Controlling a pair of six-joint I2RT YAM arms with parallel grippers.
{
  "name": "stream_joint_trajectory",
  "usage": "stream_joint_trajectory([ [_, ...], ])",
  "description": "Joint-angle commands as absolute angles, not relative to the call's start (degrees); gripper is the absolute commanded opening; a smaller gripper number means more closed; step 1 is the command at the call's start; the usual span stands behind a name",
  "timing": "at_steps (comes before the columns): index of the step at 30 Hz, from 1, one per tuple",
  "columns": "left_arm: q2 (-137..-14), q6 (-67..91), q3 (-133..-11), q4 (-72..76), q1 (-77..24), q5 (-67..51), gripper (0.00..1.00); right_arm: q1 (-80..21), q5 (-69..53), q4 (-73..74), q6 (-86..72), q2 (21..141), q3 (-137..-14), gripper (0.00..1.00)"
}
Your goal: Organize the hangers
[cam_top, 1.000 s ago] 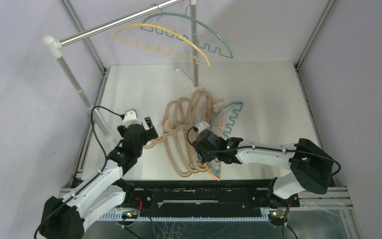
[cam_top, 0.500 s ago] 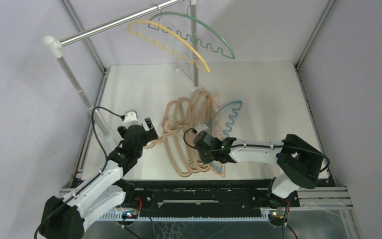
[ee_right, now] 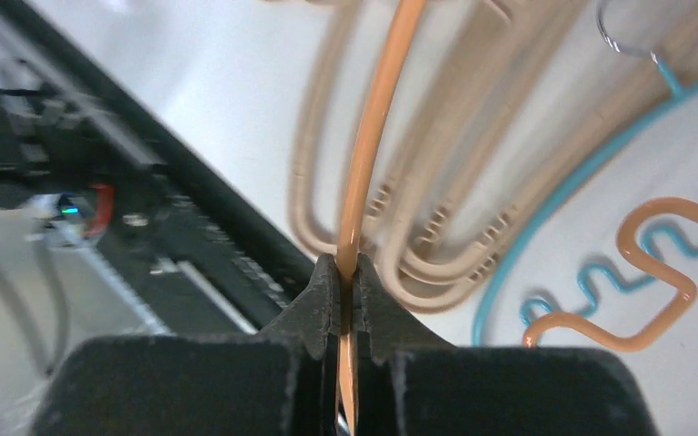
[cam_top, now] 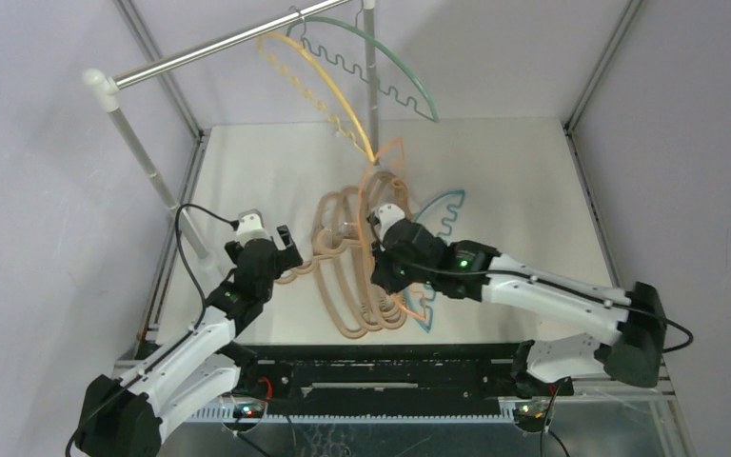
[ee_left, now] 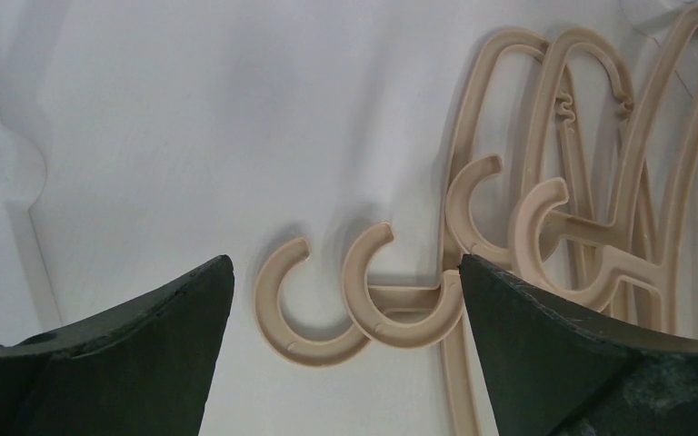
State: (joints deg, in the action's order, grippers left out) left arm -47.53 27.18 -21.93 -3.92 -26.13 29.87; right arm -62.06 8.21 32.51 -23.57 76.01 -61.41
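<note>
Several thick beige hangers (cam_top: 343, 271) lie piled mid-table; their round hooks (ee_left: 314, 304) show under my left gripper (ee_left: 345, 263), which hovers open above them (cam_top: 281, 238). My right gripper (ee_right: 345, 263) is shut on the thin bar of the orange hanger (ee_right: 377, 136), whose wavy bar (ee_right: 654, 272) hangs over the blue hanger (ee_right: 545, 227). In the top view the right gripper (cam_top: 385, 276) holds the orange hanger (cam_top: 373, 186) tilted up off the pile, its top reaching toward the rail. The blue hanger (cam_top: 447, 202) lies flat beside it. A yellow hanger (cam_top: 324, 95) and a green hanger (cam_top: 381, 57) hang on the rail.
The silver rail (cam_top: 219, 45) runs across the back on white poles (cam_top: 138, 152), one pole (cam_top: 371, 95) standing just behind the pile. Grey walls close in both sides. A black bar with the arm bases (cam_top: 390, 367) lines the near edge.
The right gripper has shut on the orange hanger and raised it off the pile, its arm stretching forward. The yellow hanger has swung on the rail. The left arm is still.
</note>
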Motion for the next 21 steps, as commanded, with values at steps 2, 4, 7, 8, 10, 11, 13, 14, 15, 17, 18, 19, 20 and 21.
stream_joint_trajectory([
  [2, -47.7, 28.1, -21.7, -1.7, -26.4, 30.7, 0.99, -59.6, -7.2, 32.9, -22.4, 70.7, -68.7, 0.0],
  [4, -47.6, 28.1, -21.9, -1.7, -26.4, 30.6, 1.0, -57.3, -16.0, 30.0, -24.9, 70.4, -69.4, 0.0],
  [7, -47.2, 27.9, -22.3, -2.1, -26.4, 30.7, 0.99, -54.6, -25.1, 25.3, -28.3, 70.2, -69.6, 0.0],
  [8, -46.9, 27.8, -22.4, -2.3, -26.4, 30.8, 0.99, -54.0, -27.0, 24.2, -28.9, 70.4, -69.8, 0.0],
  [10, -46.5, 27.6, -22.4, -2.4, -26.4, 31.0, 0.99, -52.4, -32.0, 22.2, -30.5, 71.4, -70.3, 0.0],
  [11, -46.5, 27.5, -22.5, -2.5, -26.4, 31.0, 0.99, -51.5, -35.2, 20.8, -31.6, 72.0, -70.3, 0.0],
  [13, -46.4, 27.6, -22.7, -2.8, -26.4, 31.0, 0.99, -49.9, -44.0, 15.9, -35.9, 73.8, -71.0, 0.0],
  [14, -46.4, 27.6, -22.8, -2.9, -26.4, 31.1, 0.99, -49.4, -45.6, 13.7, -37.4, 74.5, -71.8, 0.0],
  [15, -46.3, 27.6, -22.9, -2.9, -26.3, 31.1, 0.99, -49.1, -46.5, 12.3, -38.2, 75.2, -72.4, 0.0],
  [17, -45.8, 27.8, -22.7, -2.9, -26.4, 31.2, 0.99, -48.9, -48.0, 11.1, -38.9, 76.6, -75.2, 0.0],
  [18, -45.7, 27.8, -22.8, -2.9, -26.4, 31.3, 0.99, -49.1, -49.1, 10.5, -39.4, 77.4, -76.7, 0.0],
  [19, -45.5, 27.8, -22.6, -3.0, -26.4, 31.3, 0.99, -49.4, -50.0, 9.5, -39.8, 78.1, -78.2, 0.0],
  [20, -45.4, 27.8, -22.6, -3.0, -26.4, 31.3, 1.0, -49.7, -50.8, 9.0, -40.2, 78.9, -79.8, 0.0],
  [21, -45.3, 27.8, -22.7, -3.1, -26.4, 31.5, 0.99, -50.1, -51.4, 8.3, -40.7, 79.6, -81.3, 0.0],
])
